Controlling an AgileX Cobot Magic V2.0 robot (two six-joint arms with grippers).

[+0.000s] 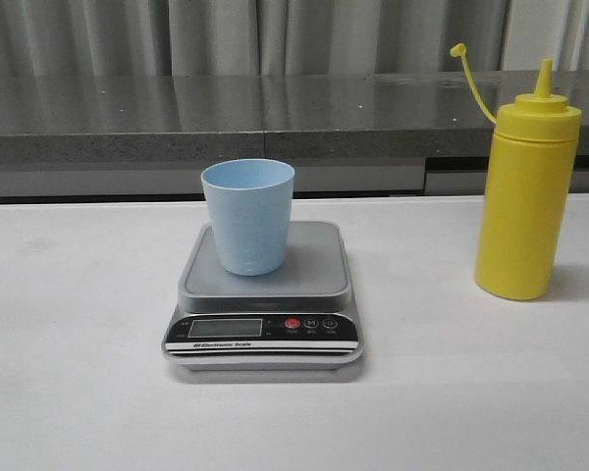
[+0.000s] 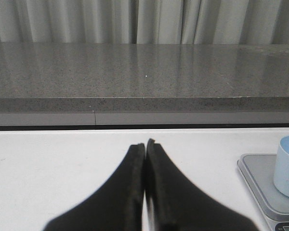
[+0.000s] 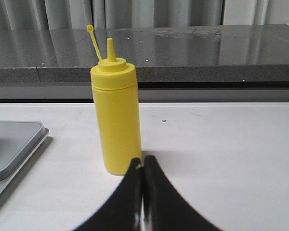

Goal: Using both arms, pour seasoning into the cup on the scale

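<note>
The pale blue cup [image 1: 247, 215] stands upright on the silver-grey scale [image 1: 314, 280] at the table's middle. The yellow seasoning bottle [image 1: 525, 192] stands upright at the right, its cap hanging open on its tether. Neither arm shows in the front view. My left gripper [image 2: 145, 143] is shut and empty above the white table, with the scale [image 2: 260, 178] and cup [image 2: 288, 166] off to its side. My right gripper [image 3: 142, 159] is shut and empty, just in front of the bottle [image 3: 115, 115]; the scale's corner [image 3: 12, 144] is beside it.
A grey speckled counter ledge [image 1: 275, 113] runs along the back of the white table, with pale curtains behind it.
</note>
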